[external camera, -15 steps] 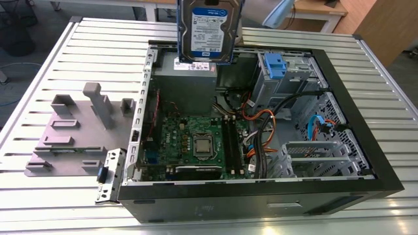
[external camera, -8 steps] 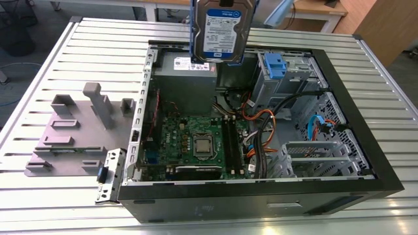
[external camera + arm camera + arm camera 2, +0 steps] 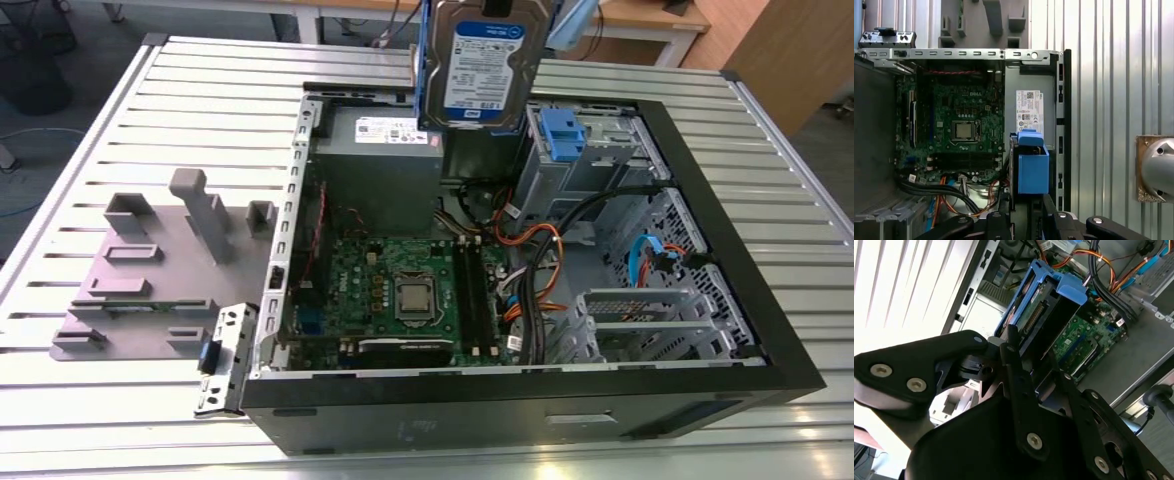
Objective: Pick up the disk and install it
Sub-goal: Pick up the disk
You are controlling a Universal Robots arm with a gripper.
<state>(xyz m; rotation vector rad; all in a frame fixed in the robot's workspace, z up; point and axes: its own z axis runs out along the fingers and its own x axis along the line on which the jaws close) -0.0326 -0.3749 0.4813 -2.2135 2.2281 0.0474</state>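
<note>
Black linkage gripper (image 3: 1005, 348): jaws closed on near end of disk (image 3: 478, 60), a flat silver-metal hard drive with blue-and-white label and blue plastic rails. Disk held upright in air, label facing exterior camera, above open black computer tower case (image 3: 534, 410) lying on slatted metal table (image 3: 200, 90). Beneath disk: grey power-supply box (image 3: 380, 165). Green motherboard (image 3: 360, 270) on case floor. Grey moulded fixture (image 3: 134, 285) on table, exterior view's left.

The jaws are matte black jointed links (image 3: 1019, 385) (silver screws (image 3: 1034, 441) at pivots).
</note>
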